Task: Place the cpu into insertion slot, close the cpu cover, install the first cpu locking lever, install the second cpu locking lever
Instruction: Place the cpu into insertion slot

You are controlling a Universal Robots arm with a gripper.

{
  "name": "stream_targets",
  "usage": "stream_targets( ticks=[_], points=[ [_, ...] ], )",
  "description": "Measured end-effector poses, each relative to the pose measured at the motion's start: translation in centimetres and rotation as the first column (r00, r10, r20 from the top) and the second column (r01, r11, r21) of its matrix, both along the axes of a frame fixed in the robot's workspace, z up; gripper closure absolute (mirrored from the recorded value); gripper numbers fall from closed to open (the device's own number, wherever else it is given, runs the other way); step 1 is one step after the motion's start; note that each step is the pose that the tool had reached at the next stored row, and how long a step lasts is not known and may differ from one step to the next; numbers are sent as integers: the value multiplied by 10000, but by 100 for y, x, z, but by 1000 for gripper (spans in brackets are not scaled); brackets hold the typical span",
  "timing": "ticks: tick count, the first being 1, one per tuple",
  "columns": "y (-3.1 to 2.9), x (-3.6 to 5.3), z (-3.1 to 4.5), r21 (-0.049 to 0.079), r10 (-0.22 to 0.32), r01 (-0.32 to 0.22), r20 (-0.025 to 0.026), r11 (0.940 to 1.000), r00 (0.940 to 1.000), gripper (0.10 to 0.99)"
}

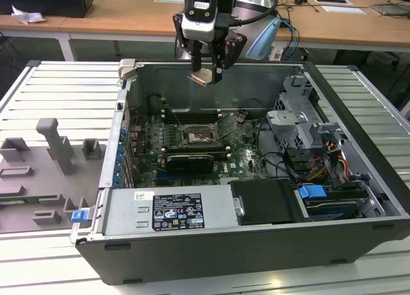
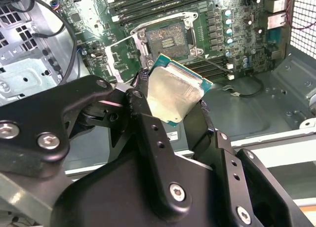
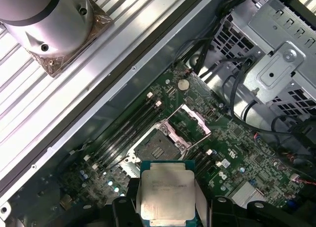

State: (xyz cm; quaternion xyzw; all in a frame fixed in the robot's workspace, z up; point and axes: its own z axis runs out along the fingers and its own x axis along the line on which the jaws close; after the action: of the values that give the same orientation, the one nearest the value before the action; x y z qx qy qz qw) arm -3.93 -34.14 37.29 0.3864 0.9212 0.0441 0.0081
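End effector (image 1: 209, 74) clamps the cpu (image 1: 200, 77) by its edges, the pale metal top showing in both wrist views. In the exterior view it hangs over the open computer case (image 1: 256, 244), at 12 o'clock from the insertion slot (image 1: 195, 138). The slot is bare and the cpu cover (image 3: 195, 121) is swung open beside it. Judgement: no step is complete. Placement, cover and both levers are outstanding.
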Motion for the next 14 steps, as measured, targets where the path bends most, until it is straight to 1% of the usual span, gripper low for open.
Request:
stream_targets(
  ticks=[10,14],
  points=[
    [0,0,0,0,-427,427,0,9991,9991,557],
    [0,0,0,0,-725,725,0,9974,9974,557]
  ],
)
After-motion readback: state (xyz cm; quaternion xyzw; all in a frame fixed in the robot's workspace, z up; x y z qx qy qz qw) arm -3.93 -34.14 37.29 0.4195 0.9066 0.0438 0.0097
